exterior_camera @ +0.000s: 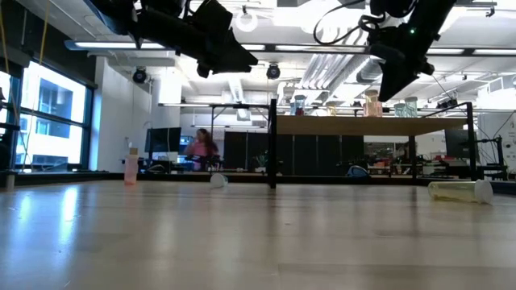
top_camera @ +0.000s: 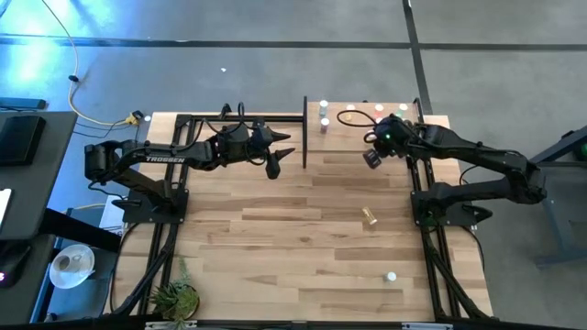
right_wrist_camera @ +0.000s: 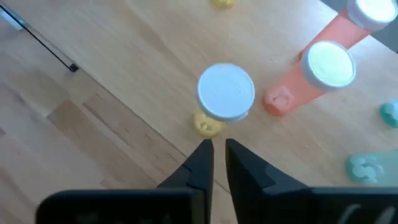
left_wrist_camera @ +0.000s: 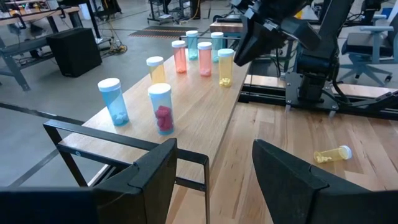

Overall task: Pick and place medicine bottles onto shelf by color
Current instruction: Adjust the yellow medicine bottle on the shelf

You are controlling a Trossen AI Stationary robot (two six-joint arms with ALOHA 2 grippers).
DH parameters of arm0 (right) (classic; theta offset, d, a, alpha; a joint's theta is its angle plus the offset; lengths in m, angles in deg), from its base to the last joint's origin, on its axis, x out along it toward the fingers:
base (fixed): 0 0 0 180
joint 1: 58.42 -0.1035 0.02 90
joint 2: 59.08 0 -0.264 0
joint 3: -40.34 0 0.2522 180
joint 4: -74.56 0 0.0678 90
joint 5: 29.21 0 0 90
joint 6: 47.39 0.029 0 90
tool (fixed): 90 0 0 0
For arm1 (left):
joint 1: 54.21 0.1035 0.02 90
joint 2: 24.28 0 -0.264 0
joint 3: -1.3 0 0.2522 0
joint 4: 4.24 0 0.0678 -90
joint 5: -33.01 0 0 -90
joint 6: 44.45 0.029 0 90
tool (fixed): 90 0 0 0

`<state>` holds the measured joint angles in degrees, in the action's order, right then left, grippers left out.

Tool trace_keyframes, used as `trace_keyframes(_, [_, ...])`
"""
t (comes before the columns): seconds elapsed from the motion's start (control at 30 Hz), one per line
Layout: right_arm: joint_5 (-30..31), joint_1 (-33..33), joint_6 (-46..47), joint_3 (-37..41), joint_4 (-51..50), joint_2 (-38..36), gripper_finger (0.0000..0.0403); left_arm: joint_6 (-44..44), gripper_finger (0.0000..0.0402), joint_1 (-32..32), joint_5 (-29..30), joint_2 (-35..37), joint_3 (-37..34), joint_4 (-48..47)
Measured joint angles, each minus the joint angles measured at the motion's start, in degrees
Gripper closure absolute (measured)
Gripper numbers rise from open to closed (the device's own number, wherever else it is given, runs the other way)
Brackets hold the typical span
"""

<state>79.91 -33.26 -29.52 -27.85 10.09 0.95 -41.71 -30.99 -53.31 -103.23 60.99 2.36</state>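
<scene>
The shelf (top_camera: pixel 404 137) stands at the table's far edge, right of the middle. Several white-capped medicine bottles stand upright on it, among them a blue one (left_wrist_camera: pixel 114 101), one with red pills (left_wrist_camera: pixel 160 107) and a yellow one (left_wrist_camera: pixel 226 66). My right gripper (right_wrist_camera: pixel 219 152) is shut above the shelf, its tips close beside the yellow bottle (right_wrist_camera: pixel 225 93), with nothing between the fingers. My left gripper (left_wrist_camera: pixel 214 180) waits open left of the shelf, level with it, pointing along the board. Another yellow bottle (top_camera: pixel 370 217) lies on its side on the table.
Two orange-red bottles (right_wrist_camera: pixel 326 68) stand close to the yellow one on the shelf. A small white-capped thing (top_camera: pixel 392 275) sits near the table's front right. The shelf's black uprights (top_camera: pixel 304 133) rise at its left end. A potted plant (top_camera: pixel 174 295) stands at the front left corner.
</scene>
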Motion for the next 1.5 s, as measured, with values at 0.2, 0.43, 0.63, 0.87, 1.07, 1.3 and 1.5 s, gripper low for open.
trace_keyframes(0.2, [-1.3,2.5,-0.3,0.0,0.6,0.7,0.0380,0.0,0.0204,0.0,0.0,0.0,0.0,0.0])
trace_keyframes(0.43, [-3.0,4.1,-1.6,0.0,2.3,4.9,0.0380,0.5,0.0204,0.0,0.0,0.0,0.0,0.0])
trace_keyframes(0.63, [-3.0,4.1,-2.9,0.0,5.2,7.4,0.0380,0.5,0.0204,0.0,0.0,0.0,0.0,0.0])
trace_keyframes(0.87, [-3.2,4.1,-4.4,0.0,8.3,9.6,0.0380,0.5,0.0204,0.0,0.0,0.0,0.0,0.0])
trace_keyframes(1.07, [-3.2,4.1,-4.4,0.0,9.1,9.8,0.0380,0.5,0.0204,0.0,0.0,0.0,0.0,0.0])
trace_keyframes(1.3, [-3.2,3.1,-2.6,-4.3,2.3,9.6,0.0380,0.5,0.0204,0.0,0.0,0.0,0.0,0.0])
trace_keyframes(1.5, [-3.3,0.5,-1.8,-9.9,-4.3,9.6,0.0380,0.5,0.0204,0.0,0.0,0.0,0.0,0.0])
